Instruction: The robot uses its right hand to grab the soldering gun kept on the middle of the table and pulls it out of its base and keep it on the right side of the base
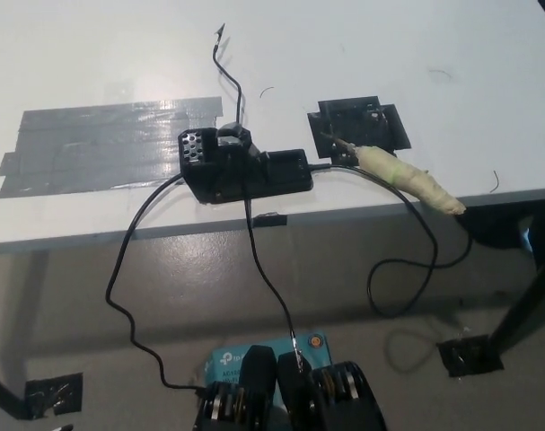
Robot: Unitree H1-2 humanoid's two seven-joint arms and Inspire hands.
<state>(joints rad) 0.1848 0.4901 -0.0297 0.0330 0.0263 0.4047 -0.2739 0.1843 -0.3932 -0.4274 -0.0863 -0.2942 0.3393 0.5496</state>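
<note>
Hands: neither one is in the head view, so I cannot tell their state. Soldering gun point(405, 177), handle wrapped in pale tape, lies on the white table point(362, 45) near its front edge, tip on a black tape patch point(360, 123), right of the black base point(245, 168). Grey tape strips point(101, 148) sit left of the base.

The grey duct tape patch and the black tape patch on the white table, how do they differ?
The grey duct tape patch is long, made of wide horizontal strips, and lies left of the black soldering base. The black tape patch is smaller, squarish with ragged edges, and lies right of the base, under the tip of the pale wrapped soldering gun. Both are stuck flat on the white table.
</note>
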